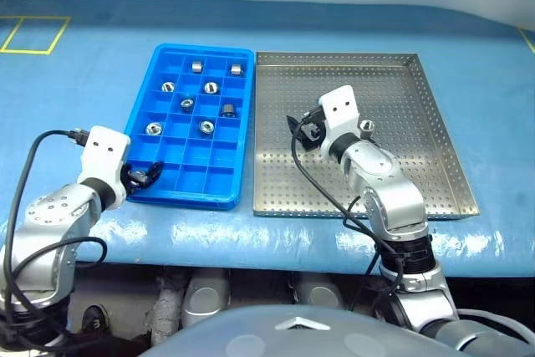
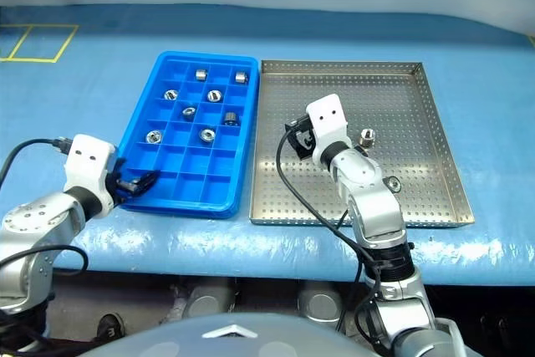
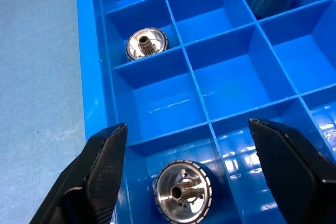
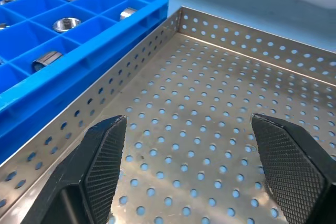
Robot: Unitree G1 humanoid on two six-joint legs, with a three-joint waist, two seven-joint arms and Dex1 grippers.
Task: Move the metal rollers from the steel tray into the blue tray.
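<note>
Surface [image 1: 100,64]: blue cover, yellow tape lines at far left.
Left gripper [image 1: 144,176]: jaws open over blue tray [image 1: 175,186], near corner, empty.
Metal rollers [image 1: 210,88]: most in blue compartments; two in steel tray [image 1: 435,123].
Right gripper [image 1: 306,133]: jaws open above steel tray, pointing eleven o'clock.

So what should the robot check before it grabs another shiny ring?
1. Left pincer open: ok.
2. Ring under it lies loose in a blue tray pocket: ok.
3. Right pincer open, nothing in it: ok.
4. Rings left in the steel tray: ok, one standing beside the right arm, another nearer the front rim.
5. Free pockets in the blue tray: ok, front rows are bare.
</note>
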